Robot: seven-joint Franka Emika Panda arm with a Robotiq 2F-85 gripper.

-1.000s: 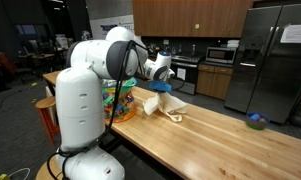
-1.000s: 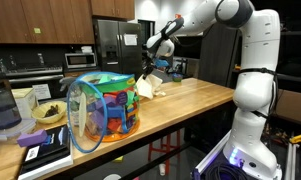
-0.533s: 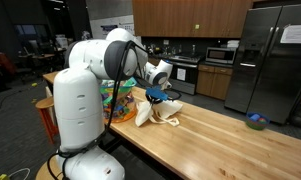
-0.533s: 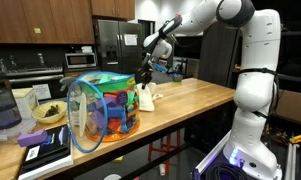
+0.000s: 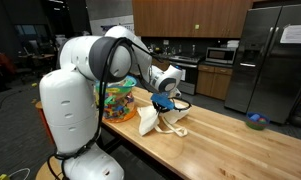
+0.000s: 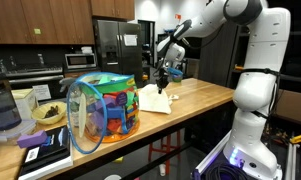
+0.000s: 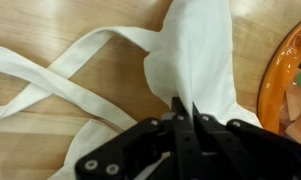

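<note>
Wooden counter; gripper pinched shut on white cloth bag; fabric caught between fingertips.

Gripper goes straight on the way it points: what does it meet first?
The gripper is shut on the white cloth bag, so it meets that first; behind it probably the wooden table, depth unclear.
</note>
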